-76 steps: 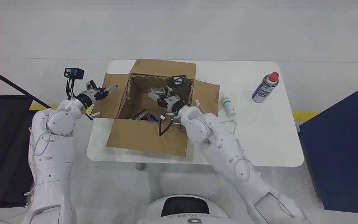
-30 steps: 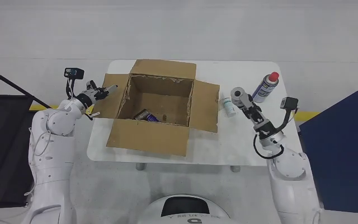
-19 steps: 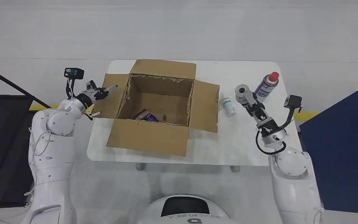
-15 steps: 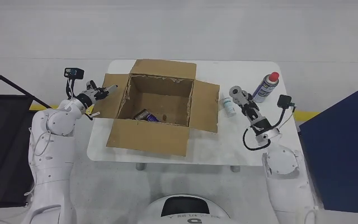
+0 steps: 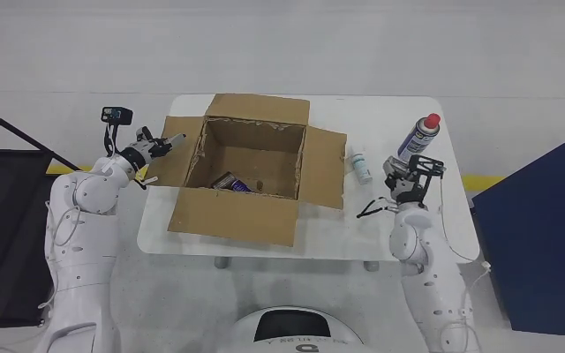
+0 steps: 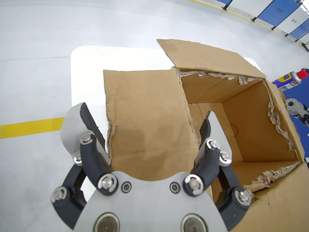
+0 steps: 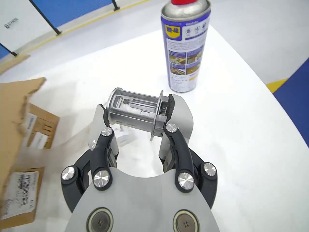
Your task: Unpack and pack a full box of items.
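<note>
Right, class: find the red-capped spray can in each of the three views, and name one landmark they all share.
Top view: the spray can stands near the far right corner of the table.
Left wrist view: the spray can pokes out behind the cardboard box.
Right wrist view: the spray can stands upright just beyond the gripped metal cylinder.
Shared landmark: the cardboard box.

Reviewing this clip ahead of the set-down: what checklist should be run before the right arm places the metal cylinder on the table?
1. Right gripper shut on the metal cylinder, fingers at both ends: ok.
2. Spray can upright, apart from the cylinder: ok.
3. Bare table beside the can: ok.
4. Cylinder's height above the table: cannot tell.
5. Left gripper open at the box flap: ok.
6. Box emptied: not ok, an item lies inside.
</note>
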Tool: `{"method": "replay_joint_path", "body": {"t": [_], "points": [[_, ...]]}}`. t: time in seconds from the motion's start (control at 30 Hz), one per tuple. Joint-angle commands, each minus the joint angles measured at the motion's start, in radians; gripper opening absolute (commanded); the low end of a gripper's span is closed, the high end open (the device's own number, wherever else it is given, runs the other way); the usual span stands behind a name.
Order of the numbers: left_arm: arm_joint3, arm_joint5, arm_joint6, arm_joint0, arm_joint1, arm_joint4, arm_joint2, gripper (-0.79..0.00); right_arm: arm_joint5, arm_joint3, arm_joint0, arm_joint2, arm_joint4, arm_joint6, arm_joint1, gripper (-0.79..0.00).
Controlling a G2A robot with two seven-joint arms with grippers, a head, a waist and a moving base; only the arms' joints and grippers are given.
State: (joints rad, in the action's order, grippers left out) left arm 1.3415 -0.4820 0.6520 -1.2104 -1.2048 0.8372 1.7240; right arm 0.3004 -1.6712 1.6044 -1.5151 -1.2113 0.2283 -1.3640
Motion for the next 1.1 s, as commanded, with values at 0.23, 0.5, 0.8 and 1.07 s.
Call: {"method": "replay_joint_path", "body": {"t": [0.23, 0.5, 0.8, 1.07], "points": [[0.000, 0.000, 0.000, 0.000, 0.000, 0.000, 0.000, 0.000, 0.011, 0.044, -0.031, 0.007, -0.055, 0.099, 0.003, -0.785], [0.000, 0.000, 0.000, 0.000, 0.000, 0.000, 0.000, 0.000, 0.049, 0.124, -0.105, 0.047, -0.102, 0.156, -0.003, -0.785], [0.000, 0.000, 0.000, 0.000, 0.000, 0.000, 0.000, 0.000, 0.053, 0.168, -0.138, 0.079, -0.151, 0.209, -0.006, -0.754], [0.000, 0.000, 0.000, 0.000, 0.000, 0.000, 0.000, 0.000, 0.057, 0.176, -0.147, 0.084, -0.156, 0.214, -0.008, -0.474]]}}
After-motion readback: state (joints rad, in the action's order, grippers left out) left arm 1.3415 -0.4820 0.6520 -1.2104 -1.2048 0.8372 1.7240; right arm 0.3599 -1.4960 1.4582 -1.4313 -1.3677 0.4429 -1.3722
